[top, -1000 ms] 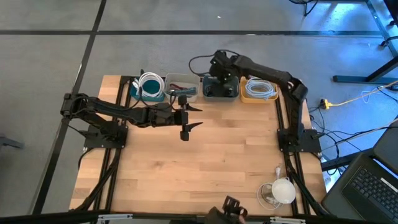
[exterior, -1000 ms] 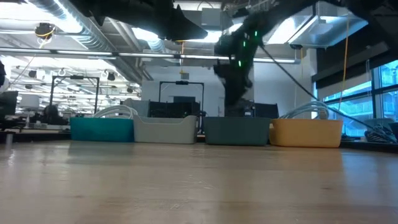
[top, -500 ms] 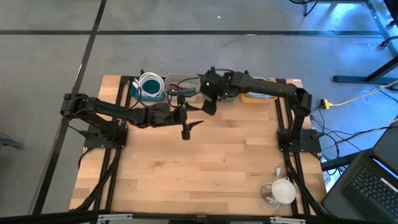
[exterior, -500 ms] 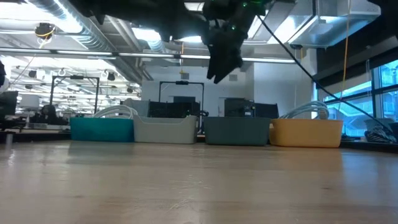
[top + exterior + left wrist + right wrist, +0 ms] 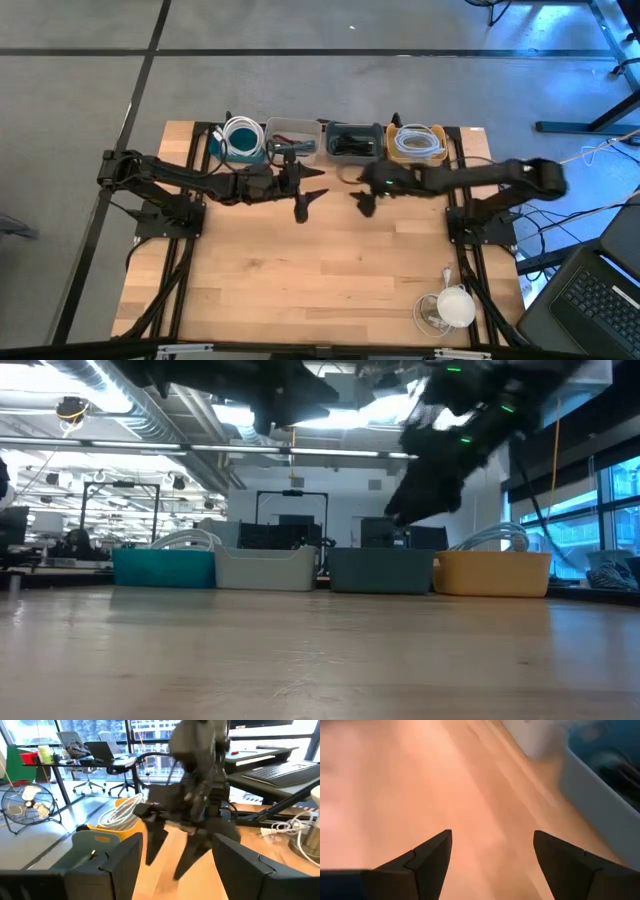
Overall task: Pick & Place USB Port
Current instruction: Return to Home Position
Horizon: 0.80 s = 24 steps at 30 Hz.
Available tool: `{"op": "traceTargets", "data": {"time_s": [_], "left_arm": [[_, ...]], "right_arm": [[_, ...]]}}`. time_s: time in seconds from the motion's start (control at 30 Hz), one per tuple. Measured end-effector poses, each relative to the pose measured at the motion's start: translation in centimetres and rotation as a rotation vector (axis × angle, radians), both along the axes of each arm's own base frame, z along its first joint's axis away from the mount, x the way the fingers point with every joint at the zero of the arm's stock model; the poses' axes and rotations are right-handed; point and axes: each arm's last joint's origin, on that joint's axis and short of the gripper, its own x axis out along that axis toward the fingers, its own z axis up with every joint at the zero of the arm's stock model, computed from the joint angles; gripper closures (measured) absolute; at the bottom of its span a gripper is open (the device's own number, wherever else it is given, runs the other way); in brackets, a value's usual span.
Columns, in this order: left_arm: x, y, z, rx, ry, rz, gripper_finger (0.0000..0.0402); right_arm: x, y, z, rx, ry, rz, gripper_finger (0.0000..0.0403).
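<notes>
The left fingers [image 5: 125,865] stand wide apart with nothing between them, hovering above the wooden surface [image 5: 320,270]. The right fingers [image 5: 427,857] are near them, tips toward tips, also spread wide and empty. Just past the right fingers, toward the far edge, sits the dark blue bin [image 5: 353,133] with a black cable [image 5: 351,147] lying inside. The gray bin [image 5: 292,127] sits just past the left fingers.

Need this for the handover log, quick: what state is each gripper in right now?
Left gripper: fingers open, holding nothing.
Right gripper: fingers open, holding nothing.
</notes>
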Motion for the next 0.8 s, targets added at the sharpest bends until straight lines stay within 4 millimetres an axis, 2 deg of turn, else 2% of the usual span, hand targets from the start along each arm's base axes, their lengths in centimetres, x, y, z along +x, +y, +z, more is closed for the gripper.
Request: {"op": "traceTargets", "data": {"time_s": [0.1, 0.17, 0.37, 0.5, 0.8], "left_arm": [[0.0, 0.0, 0.0, -0.001, 0.000, 0.001, 0.0171], [0.0, 0.0, 0.0, -0.001, 0.000, 0.001, 0.0171], [0.0, 0.0, 0.0, -0.001, 0.000, 0.000, 0.0171], [0.0, 0.0, 0.0, -0.001, 0.000, -0.001, 0.0171], [0.0, 0.0, 0.0, -0.001, 0.000, -0.003, 0.0171]], "right_arm": [[-2.7, 0.5, -0.9, -0.073, -0.256, 0.113, 0.0120], [-4.7, 0.9, -1.5, -0.149, -0.362, 0.148, 0.0120], [-9.5, 1.3, -1.8, -0.271, -0.482, 0.057, 0.0120], [-11.4, 1.6, -1.8, -0.328, -0.548, 0.050, 0.0120], [-14.3, 2.1, -2.8, -0.361, -0.665, 0.053, 0.0120]]}}
